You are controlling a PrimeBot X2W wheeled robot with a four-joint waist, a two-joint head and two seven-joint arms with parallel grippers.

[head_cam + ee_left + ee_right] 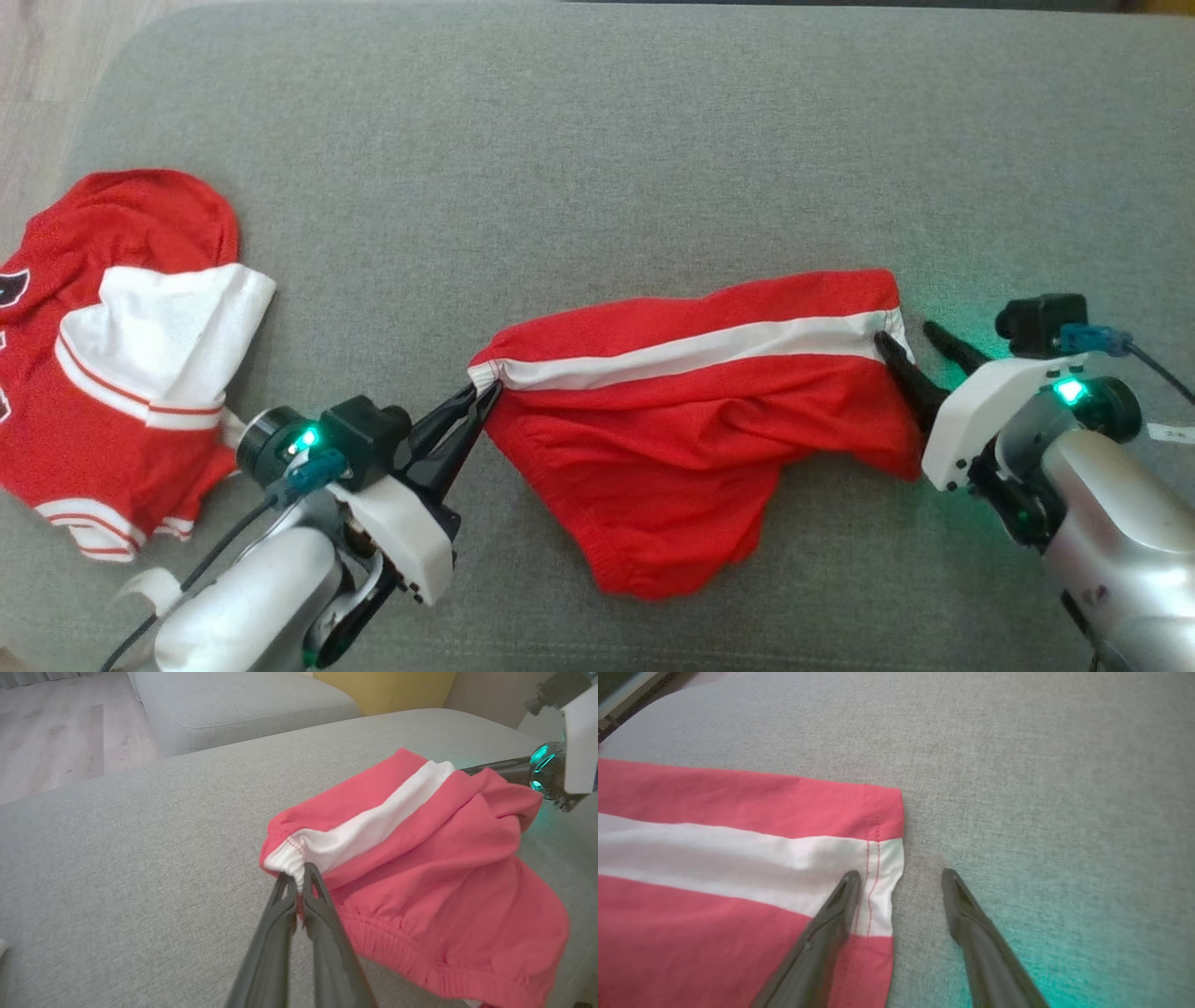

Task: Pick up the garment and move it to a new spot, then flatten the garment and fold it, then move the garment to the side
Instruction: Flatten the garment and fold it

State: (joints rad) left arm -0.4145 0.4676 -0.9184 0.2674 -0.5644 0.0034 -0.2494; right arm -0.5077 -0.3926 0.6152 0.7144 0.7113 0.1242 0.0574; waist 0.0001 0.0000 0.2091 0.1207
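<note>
Currently the red cloth shorts with a white side stripe (pixel 691 420) lie crumpled on the grey woven couch cushion (pixel 597 140). They sit between its middle and its right edge, nearer the front edge than the back. The stripe runs along the far side of the pile; the near part is bunched.

State of the left claw (pixel 297 879): clamped together on the gathered white waistband end (pixel 285 861) of the stripe.

State of the right claw (pixel 901 873): apart, at the stitched leg hem (pixel 873 858). One finger (pixel 831 910) lies over the white hem corner; the other stands over bare cushion just beside the cloth.

Step in hand, as judged: secure the hem corner so that the shorts can be drawn flat between both claws.

1. Lower the right claw until the outer finger passes under the hem edge, so that both layers enter the gap and not the top layer alone.
2. Close fully on the double-stitched band, which is likely the firmest cloth there.
3. Use the left grip as the anchor.
4. Draw the claws apart along the stripe line, low over the cushion, until the stripe is taut. Then settle the bunched near part.

Caution: a red-and-white jersey (pixel 121 373) lies at the left edge of the cushion, near the left arm. Avoid dragging it.
</note>
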